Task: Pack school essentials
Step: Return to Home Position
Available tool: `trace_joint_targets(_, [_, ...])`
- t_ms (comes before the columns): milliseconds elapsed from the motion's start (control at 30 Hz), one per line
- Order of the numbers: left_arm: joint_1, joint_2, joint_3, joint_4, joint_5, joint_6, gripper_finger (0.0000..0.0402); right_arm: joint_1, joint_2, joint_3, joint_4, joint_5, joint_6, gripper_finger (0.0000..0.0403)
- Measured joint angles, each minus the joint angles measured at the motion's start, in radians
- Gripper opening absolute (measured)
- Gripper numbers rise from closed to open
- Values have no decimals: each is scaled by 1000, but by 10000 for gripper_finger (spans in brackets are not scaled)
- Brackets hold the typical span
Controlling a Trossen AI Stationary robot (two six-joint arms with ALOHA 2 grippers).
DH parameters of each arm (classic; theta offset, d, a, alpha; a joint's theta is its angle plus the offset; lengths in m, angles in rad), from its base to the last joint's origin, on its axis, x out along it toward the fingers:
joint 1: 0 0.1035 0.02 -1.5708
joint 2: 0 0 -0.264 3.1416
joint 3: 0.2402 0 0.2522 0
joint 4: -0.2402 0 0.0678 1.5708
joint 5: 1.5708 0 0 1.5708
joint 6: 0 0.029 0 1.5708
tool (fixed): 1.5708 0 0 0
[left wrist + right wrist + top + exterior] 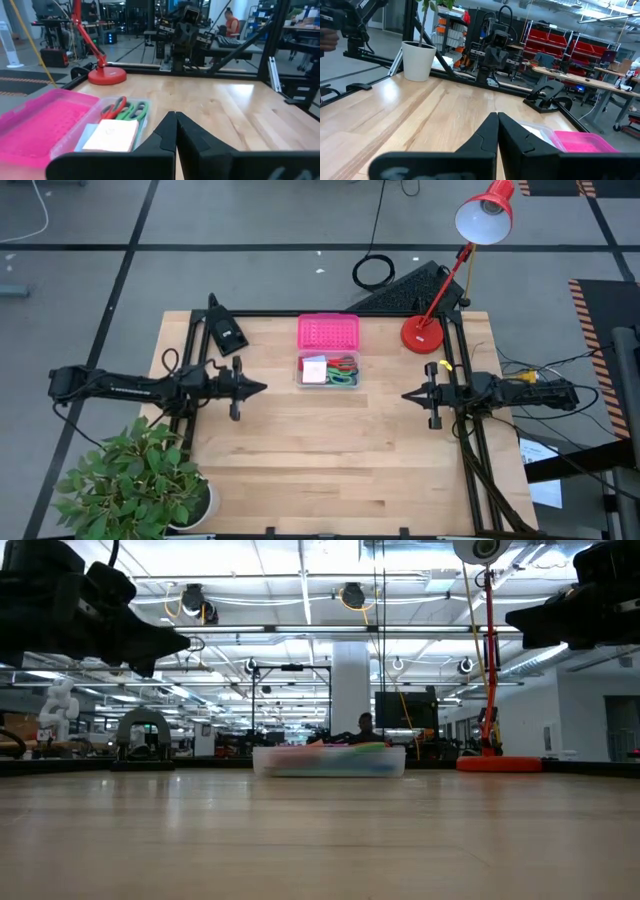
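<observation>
Clear plastic box (pixel 327 371) sitting on the wooden table (pixel 330 470), toward the far edge, roughly midway between the 2 arms. Pink lid (pixel 328 332) lying flat just beyond the box, touching its far side. Inside the box: a white-and-pink notepad (pixel 315 370) at the end nearer the left arm, scissors (pixel 343 371) with red and green handles just beside it at the end nearer the right arm. From the left wrist view, notepad (pixel 112 135) and scissor handles (pixel 125 108) both resting within the box walls, lid (pixel 35 125) open alongside. From the low view, box (pixel 329 760) standing flat on the table with coloured contents showing above its rim.

Left gripper (pixel 258 388) held above the table, well apart from the box on the left-arm side, pointing toward it; fingers (pixel 167 134) pressed together, tips meeting, nothing between them. Right gripper (pixel 408 394) held above the table, well apart from the box on the opposite side, also pointing inward; fingers (pixel 490 131) closed to a point, grasping nothing.

Red desk lamp (pixel 423 332) standing near the box, beyond the right gripper, at the far edge. Potted plant (pixel 135 485) well apart from the box, at the near corner on the left-arm side.
</observation>
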Motion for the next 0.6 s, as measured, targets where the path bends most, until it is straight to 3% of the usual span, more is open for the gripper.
trace_joint_targets(333, [-44,-117,0,-58,-35,-6,1,0,0,0,0,0,0,0])
trace_joint_targets(600, [-94,-225,0,-221,-36,-38,1,0,0,0,1,0,0,0])
